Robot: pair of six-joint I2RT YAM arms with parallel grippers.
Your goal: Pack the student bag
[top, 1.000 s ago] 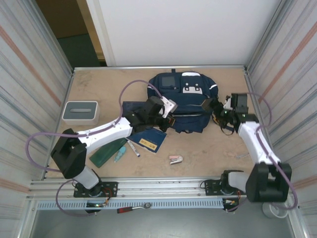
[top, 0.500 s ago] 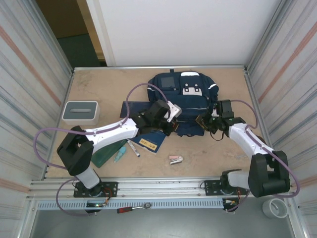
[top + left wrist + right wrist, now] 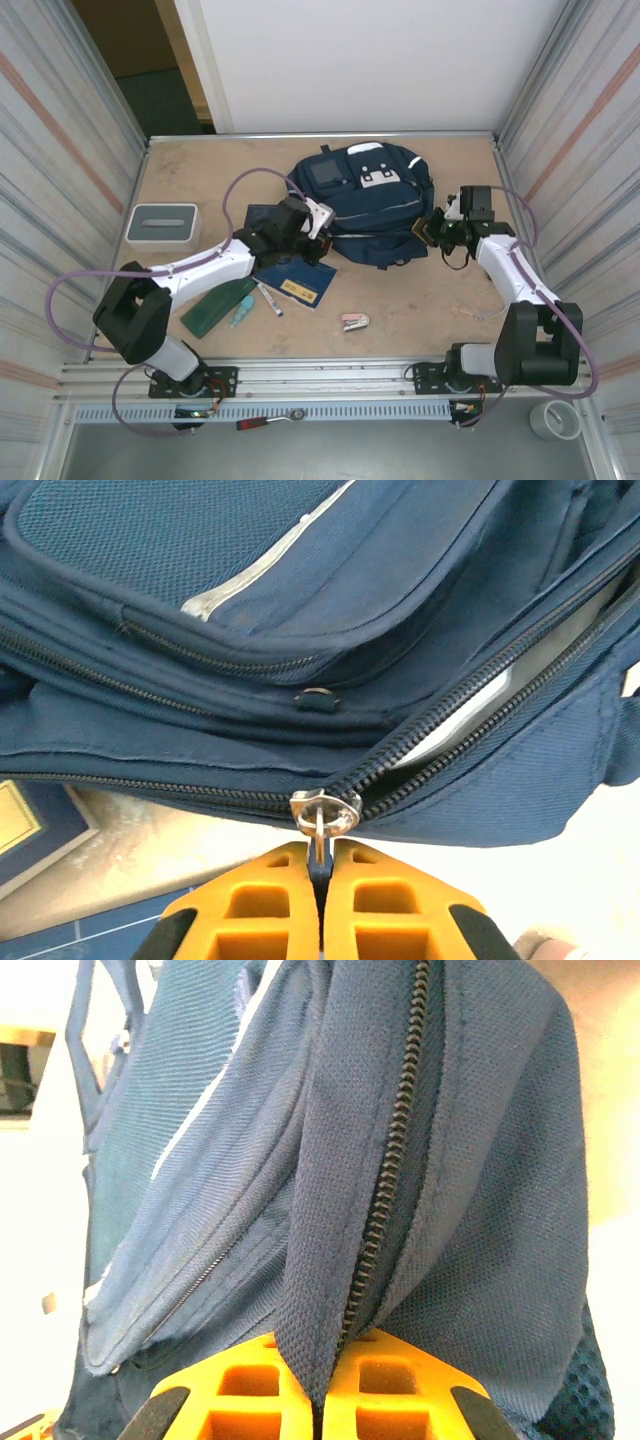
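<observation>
On table point(image 3: 200, 180), navy student bag point(image 3: 370, 200) part-unzipped, left gripper point(image 3: 320, 858) pinching zipper pull point(image 3: 323, 815), right gripper point(image 3: 318, 1365) pinching its fabric.

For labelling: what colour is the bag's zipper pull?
Zipper pull: silver metal, best in left wrist view.

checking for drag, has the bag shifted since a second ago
Yes: the student bag has twisted, its far end swinging left, toward the grey box.

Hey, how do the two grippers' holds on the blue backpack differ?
The left gripper is shut on the metal zipper pull of the student bag, where the zipper gapes open. The right gripper is shut on a fold of the bag's fabric along closed zipper teeth. Both are yellow and pinch the bag.
</observation>
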